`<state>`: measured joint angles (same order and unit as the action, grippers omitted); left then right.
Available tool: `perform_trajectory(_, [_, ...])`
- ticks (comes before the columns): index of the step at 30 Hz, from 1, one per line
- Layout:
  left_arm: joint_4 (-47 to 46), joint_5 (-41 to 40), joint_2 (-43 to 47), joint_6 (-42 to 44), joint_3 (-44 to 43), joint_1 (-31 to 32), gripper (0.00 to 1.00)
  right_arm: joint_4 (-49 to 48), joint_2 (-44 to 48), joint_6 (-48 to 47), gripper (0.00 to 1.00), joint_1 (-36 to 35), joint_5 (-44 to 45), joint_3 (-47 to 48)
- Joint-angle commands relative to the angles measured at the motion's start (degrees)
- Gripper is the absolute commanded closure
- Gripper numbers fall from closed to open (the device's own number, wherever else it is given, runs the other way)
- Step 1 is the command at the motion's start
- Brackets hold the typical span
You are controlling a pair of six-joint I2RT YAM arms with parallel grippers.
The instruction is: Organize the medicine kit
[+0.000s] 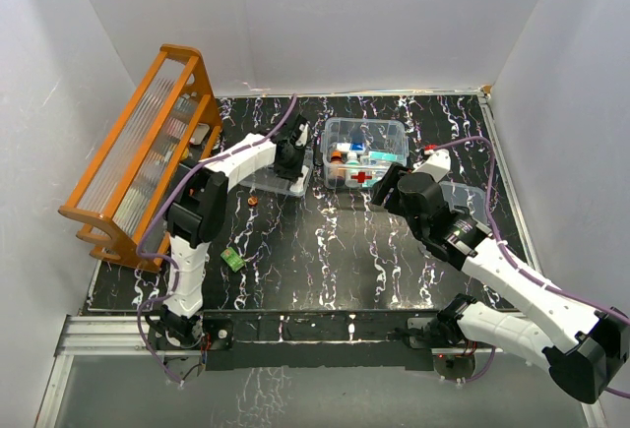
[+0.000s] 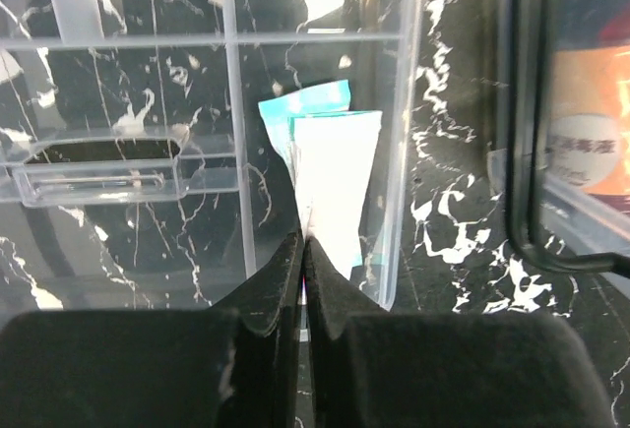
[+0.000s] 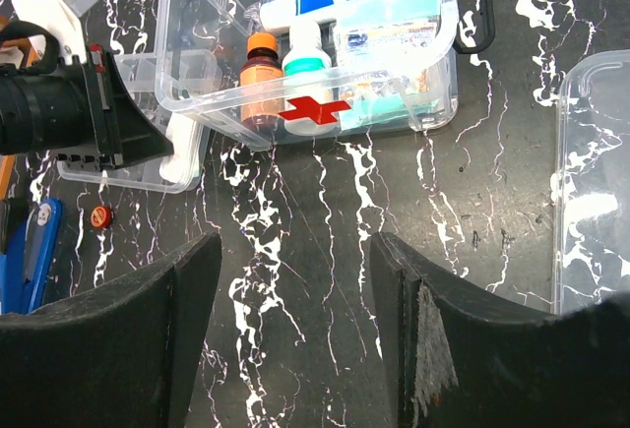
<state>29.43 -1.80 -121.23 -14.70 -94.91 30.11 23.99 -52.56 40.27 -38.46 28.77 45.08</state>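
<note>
The medicine kit (image 1: 366, 135), a clear box with a red cross (image 3: 313, 109), stands open at the table's back middle. It holds an orange bottle (image 3: 262, 79), a white bottle with a teal cap (image 3: 306, 62) and several packs. Its clear lid (image 3: 594, 182) lies flat to its right. My left gripper (image 2: 303, 241) is shut on a white and teal sachet (image 2: 330, 177) over the shallow divided tray (image 2: 128, 44), just left of the kit. In the top view the left gripper (image 1: 292, 162) is above that tray (image 1: 279, 187). My right gripper (image 3: 295, 290) is open and empty over bare table in front of the kit.
An orange wooden rack (image 1: 138, 157) stands along the left wall. A small orange cap (image 1: 253, 198) lies near the tray and a green item (image 1: 232, 259) lies nearer the left arm's base. A blue object (image 3: 30, 251) shows at the right wrist view's left edge.
</note>
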Motion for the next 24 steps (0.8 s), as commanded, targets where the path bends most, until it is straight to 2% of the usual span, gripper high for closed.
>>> perform_trajectory(1, [3.26, -2.51, 1.12, 0.72, -1.85, -0.22, 0.93, -1.14, 0.46, -0.67, 0.40, 0.36, 1.72, 0.10])
perform_trajectory(5, [4.18, -1.74, 2.17, 1.86, -3.28, -0.16, 0.81, -1.27, 0.26, -0.46, 0.40, 0.32, 1.47, 0.18])
perform_trajectory(9, [5.64, -2.16, 3.70, 2.05, -5.23, -0.16, 0.76, -1.31, -0.22, -0.38, 0.40, 0.39, 1.11, 0.44])
perform_trajectory(14, [5.73, -1.93, 7.49, 0.86, -3.30, -0.48, 0.68, -1.31, -0.09, -0.37, 0.40, 0.35, 1.19, 0.29])
perform_trajectory(19, [4.39, -5.56, 14.43, -1.77, 4.33, -1.48, 0.55, -1.28, 0.11, -0.28, 0.40, 0.32, 1.00, -0.03])
perform_trajectory(24, [1.59, -12.13, 25.20, -6.53, 17.08, -2.87, 0.46, -1.26, -0.18, -0.25, 0.40, 0.44, 1.11, -0.10])
